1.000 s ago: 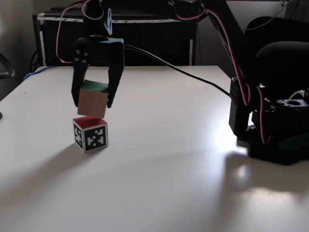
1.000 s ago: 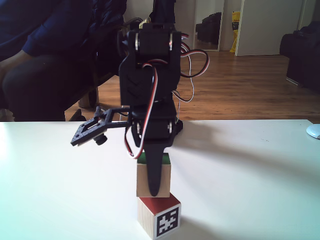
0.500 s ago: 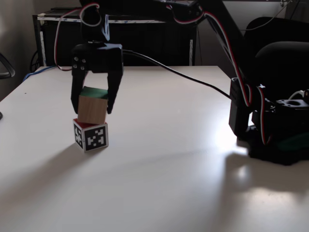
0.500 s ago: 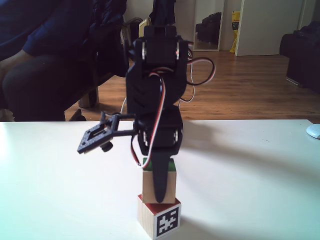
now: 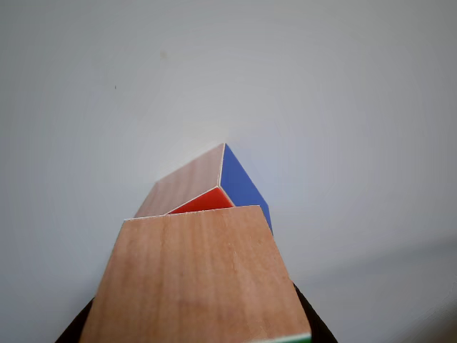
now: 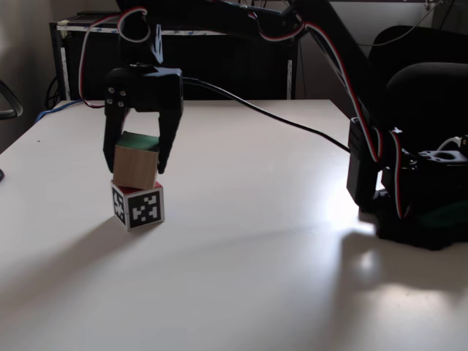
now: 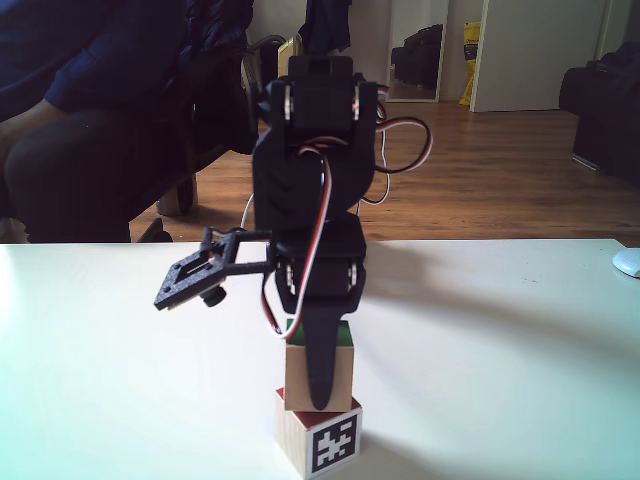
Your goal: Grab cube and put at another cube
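My gripper is shut on the cube, a plain wooden block with a green top face, one finger on each side. The cube's underside rests on or sits just above the red top of another cube, which has a printed black-and-white face and stands on the white table. From the side, one black finger covers the middle of the cube above another cube. In the other view the cube's wood face fills the foreground, and beyond it lie the blue and red faces of another cube.
The arm's base stands at the table's right side, with a black cable running across to the gripper. A seated person is behind the table's far edge. A white object lies at the right edge.
The gripper has come down with the green-faced cube, from hovering above the printed cube to on or just above its red top. The jaws stay shut on it.
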